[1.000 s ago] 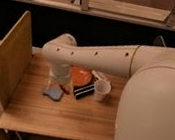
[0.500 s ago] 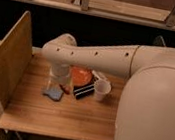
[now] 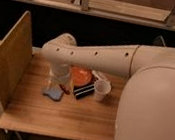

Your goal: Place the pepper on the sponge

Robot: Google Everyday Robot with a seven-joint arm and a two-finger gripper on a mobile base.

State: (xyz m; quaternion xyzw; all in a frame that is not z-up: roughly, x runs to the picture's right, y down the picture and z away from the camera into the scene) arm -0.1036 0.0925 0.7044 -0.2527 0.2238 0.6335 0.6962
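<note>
One end effector (image 3: 56, 84) over sponge (image 3: 53, 94); pepper (image 3: 65, 89), plate (image 3: 82, 76), striped block (image 3: 83, 90) beside

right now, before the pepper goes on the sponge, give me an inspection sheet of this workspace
surface: wooden table, light wood.
job's things: sponge lies flat on the table; pepper lies just to its right, apparently not on it.
clutter: orange plate, black striped block and white cup, grouped right of the pepper.
grippers: end effector high over the sponge and the pepper.
cables: nothing seen.
surroundings: upright wooden panel at the table's left edge; a dark gap and a rail behind.
</note>
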